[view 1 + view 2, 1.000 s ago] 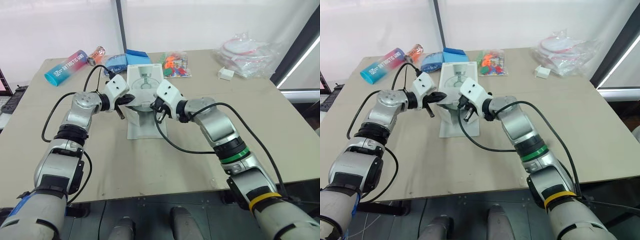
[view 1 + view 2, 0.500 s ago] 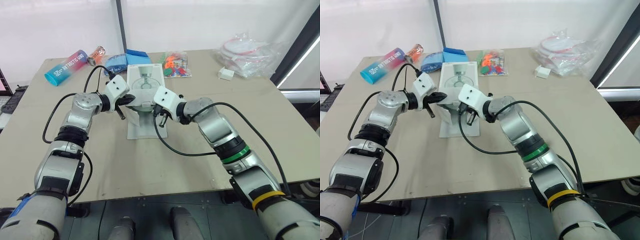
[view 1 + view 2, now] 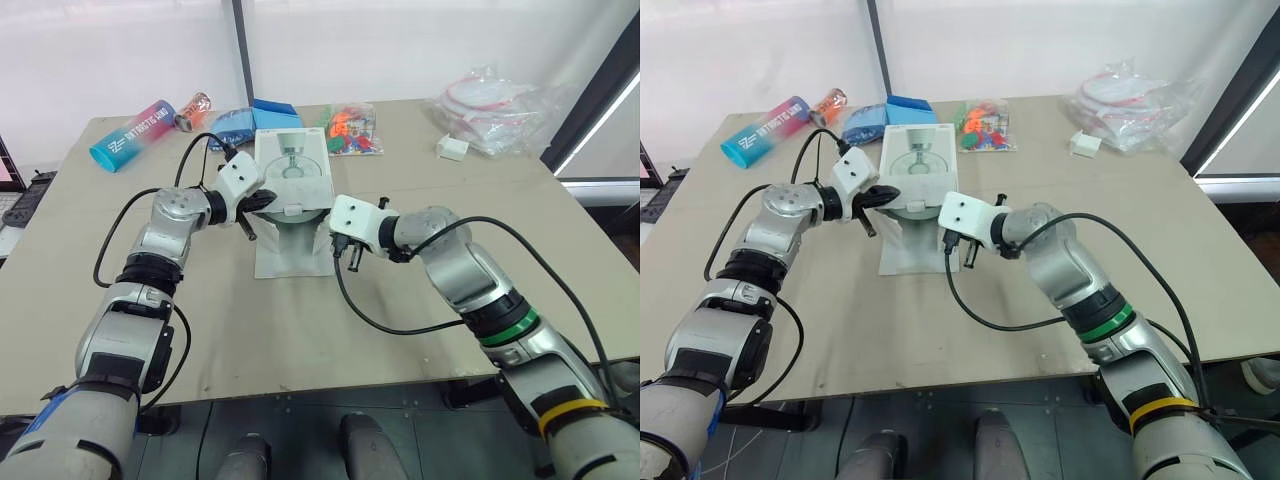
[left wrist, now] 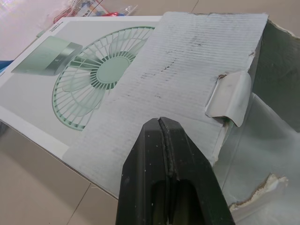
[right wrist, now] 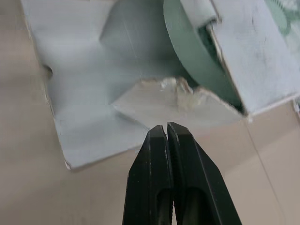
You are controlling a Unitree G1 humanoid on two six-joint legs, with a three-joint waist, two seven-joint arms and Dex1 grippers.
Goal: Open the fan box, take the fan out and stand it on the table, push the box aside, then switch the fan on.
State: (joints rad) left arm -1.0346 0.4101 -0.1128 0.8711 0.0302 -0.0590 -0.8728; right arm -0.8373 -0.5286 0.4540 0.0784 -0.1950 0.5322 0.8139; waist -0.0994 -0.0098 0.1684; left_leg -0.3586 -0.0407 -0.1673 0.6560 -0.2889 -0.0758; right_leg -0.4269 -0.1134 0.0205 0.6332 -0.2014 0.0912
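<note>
Right wrist view: right jaws, clenched and empty, hang over the surface (image 5: 28,197) just off the box's (image 3: 290,170) open near end. The fan (image 5: 187,51) lies inside, green rim showing. Opening looks done; lifting out, standing, pushing aside and switching are left. Left jaws, clenched and empty, sit at the left flap (image 4: 187,70).

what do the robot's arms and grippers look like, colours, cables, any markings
The left arm and right arm are silver-grey metal with black joints. Each ends in a white boxy wrist housing and a gripper of two black fingers: left gripper, right gripper. A black cable loops along each arm. The right arm carries a green ring and a yellow ring.
</note>
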